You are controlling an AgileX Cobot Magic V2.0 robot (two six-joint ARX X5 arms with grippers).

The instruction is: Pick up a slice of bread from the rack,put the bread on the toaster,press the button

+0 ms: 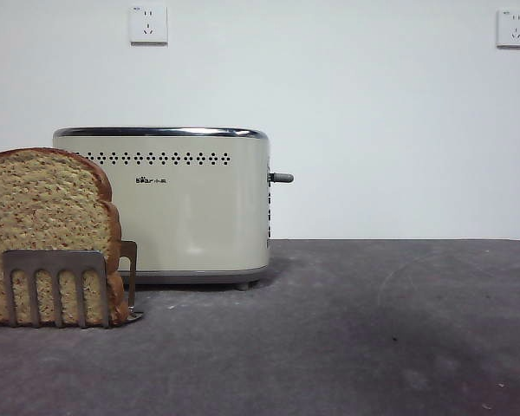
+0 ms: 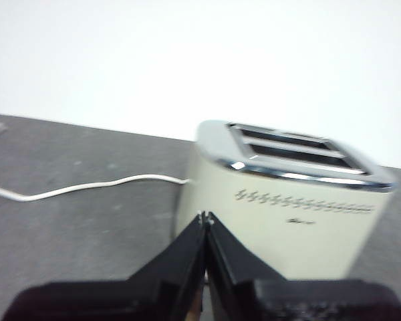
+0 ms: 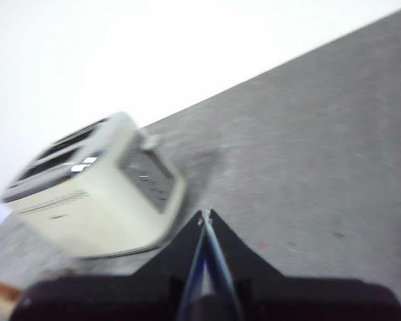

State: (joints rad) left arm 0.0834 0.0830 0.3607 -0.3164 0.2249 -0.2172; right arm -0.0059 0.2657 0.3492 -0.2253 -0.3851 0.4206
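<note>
The cream toaster (image 1: 186,204) stands on the dark table, its grey lever (image 1: 281,178) on its right side. In front of it at the left, slices of bread (image 1: 39,217) stand upright in the low grey rack (image 1: 56,286). Neither arm shows in the front view. My left gripper (image 2: 204,217) is shut and empty, held above the table with the toaster (image 2: 287,207) and its two empty slots beyond it. My right gripper (image 3: 206,215) is shut and empty, off to the toaster's (image 3: 93,194) lever side. An edge of bread (image 3: 0,292) shows at the corner of the right wrist view.
A white power cord (image 2: 87,186) runs across the table to the left of the toaster. Two wall sockets (image 1: 148,24) sit on the white wall. The table's right half (image 1: 399,329) is bare grey cloth.
</note>
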